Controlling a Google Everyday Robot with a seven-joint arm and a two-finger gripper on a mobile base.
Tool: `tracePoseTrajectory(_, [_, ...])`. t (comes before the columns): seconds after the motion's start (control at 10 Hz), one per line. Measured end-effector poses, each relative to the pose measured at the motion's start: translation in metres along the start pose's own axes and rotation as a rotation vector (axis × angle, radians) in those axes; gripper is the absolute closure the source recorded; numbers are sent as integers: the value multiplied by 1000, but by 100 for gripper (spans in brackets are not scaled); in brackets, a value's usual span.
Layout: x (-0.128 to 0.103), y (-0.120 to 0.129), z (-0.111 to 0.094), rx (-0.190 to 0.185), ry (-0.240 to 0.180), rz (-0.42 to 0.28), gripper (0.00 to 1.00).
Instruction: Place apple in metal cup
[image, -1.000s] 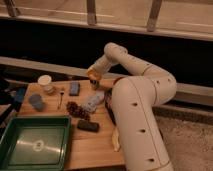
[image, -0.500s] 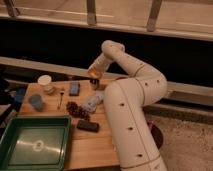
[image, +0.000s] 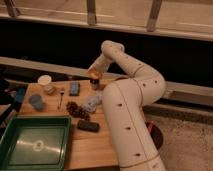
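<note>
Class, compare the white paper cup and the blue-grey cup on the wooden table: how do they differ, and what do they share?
The white paper cup is pale; the blue-grey cup is dull blue. The white paper cup stands nearer the table's far edge; the blue-grey cup is closer to the green tray. Both stand upright at the table's left end, well left of the gripper, which is over the far edge.

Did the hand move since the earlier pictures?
No. The hand stayed about where it was.
</note>
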Motion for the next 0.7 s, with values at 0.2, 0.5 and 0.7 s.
tracePoseTrajectory(0.2, [2,-4,-1,11,2,5,20])
tracePoseTrajectory(0.5, [3,-7,-5,17,-7,10,20])
tracePoseTrajectory(0.7, [0,-6,-15,3,-27,22,20])
